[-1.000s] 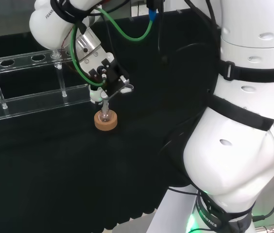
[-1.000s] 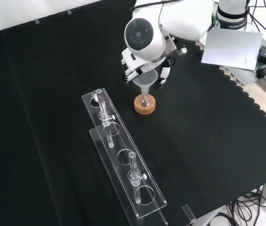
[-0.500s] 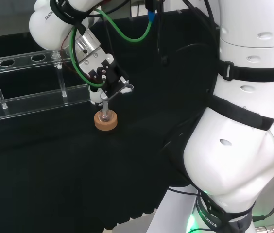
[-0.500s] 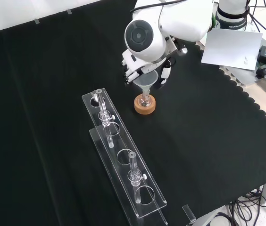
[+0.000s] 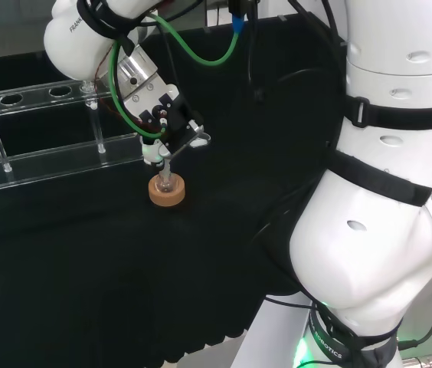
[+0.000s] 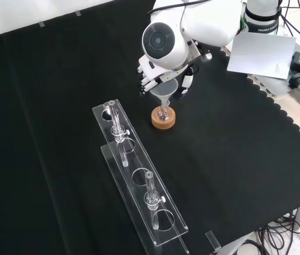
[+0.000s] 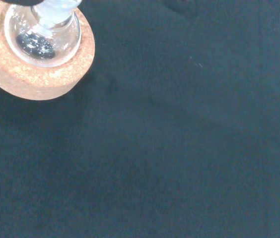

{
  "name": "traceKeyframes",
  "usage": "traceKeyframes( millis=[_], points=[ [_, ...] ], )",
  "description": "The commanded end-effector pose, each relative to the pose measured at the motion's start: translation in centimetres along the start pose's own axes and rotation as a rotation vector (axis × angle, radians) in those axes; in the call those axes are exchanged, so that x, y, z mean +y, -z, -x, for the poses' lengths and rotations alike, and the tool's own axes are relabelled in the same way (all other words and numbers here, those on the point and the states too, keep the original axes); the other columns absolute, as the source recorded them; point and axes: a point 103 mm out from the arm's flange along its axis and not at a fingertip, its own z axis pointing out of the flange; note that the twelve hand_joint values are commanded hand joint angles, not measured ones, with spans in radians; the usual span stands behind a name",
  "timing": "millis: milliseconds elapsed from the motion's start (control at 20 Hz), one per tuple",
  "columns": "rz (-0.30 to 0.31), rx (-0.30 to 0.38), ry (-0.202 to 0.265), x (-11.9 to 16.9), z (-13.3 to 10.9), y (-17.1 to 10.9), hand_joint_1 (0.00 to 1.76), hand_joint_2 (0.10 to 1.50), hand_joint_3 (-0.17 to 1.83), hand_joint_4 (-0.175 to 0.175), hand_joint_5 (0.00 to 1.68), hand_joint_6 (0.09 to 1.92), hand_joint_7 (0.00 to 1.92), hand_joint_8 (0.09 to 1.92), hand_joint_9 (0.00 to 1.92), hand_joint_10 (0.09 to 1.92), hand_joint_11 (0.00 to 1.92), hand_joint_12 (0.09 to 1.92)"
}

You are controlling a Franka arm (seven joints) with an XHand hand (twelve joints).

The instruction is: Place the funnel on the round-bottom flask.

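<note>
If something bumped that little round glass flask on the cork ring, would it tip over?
Probably not easily: the round-bottom flask sits cupped in the cork ring, which lies flat on the cloth. Off the ring, its round belly would likely roll. It looks like thin clear glass, so probably fragile and light.

we see a clear funnel (image 6: 165, 91), cone up, upright, stem pointing down into the neck of a small clear round-bottom flask (image 6: 164, 113). the flask sits upright in a cork ring stand (image 6: 163, 120) on the black cloth (image 6: 59, 106); in the wrist view its round bulb (image 7: 43, 39) fills the ring.
</note>
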Motion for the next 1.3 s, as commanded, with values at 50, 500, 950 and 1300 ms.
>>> traceKeyframes(
  millis=[50, 500, 950, 1300],
  points=[
    [0.002, 0.006, 0.002, 0.0, 0.1, 0.0, 0.66, 0.74, 0.44, -0.072, 0.38, 0.34, 0.45, 0.81, 0.73, 0.62, 0.54, 1.29],
    [0.0, -0.012, 0.003, 0.1, -0.1, -0.1, 0.66, 0.74, 0.44, -0.073, 0.35, 0.24, 0.35, 0.8, 0.66, 0.63, 0.52, 1.3],
    [0.018, 0.003, 0.028, -0.3, 0.1, -0.1, 0.64, 0.72, 0.42, -0.065, 0.31, 0.11, 0.19, 0.76, 0.52, 0.67, 0.44, 1.34],
    [0.177, 0.058, 0.065, -1.9, 0.1, 1.0, 0.47, 0.69, 0.24, -0.045, 0.12, 0.09, 0.0, 0.36, 0.05, 0.84, 0.2, 1.49]
  ],
)
